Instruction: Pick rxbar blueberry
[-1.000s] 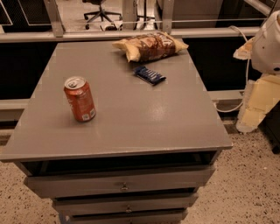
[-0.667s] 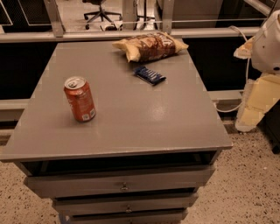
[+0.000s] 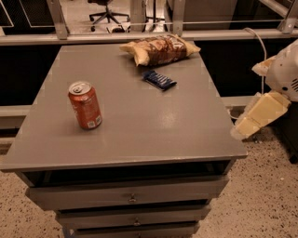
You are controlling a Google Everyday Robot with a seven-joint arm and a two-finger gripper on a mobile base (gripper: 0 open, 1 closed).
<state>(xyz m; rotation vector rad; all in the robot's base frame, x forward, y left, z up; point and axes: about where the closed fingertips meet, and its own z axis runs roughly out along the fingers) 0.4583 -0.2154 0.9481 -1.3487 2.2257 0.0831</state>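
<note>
The rxbar blueberry [image 3: 159,80] is a small flat dark blue bar with white lettering. It lies on the grey table top [image 3: 139,125] toward the far right, just in front of the chip bag. My gripper [image 3: 257,115] is a cream-coloured piece on the white arm, off the table's right edge and above the level of the top. It is well to the right of the bar and nearer to me, and it touches nothing.
A tan-and-brown crinkled chip bag [image 3: 160,48] lies at the table's far edge. An orange soda can [image 3: 85,105] stands upright at the left. Drawers [image 3: 132,198] sit under the top. A rail [image 3: 139,36] runs behind the table, with an office chair [image 3: 106,10] beyond.
</note>
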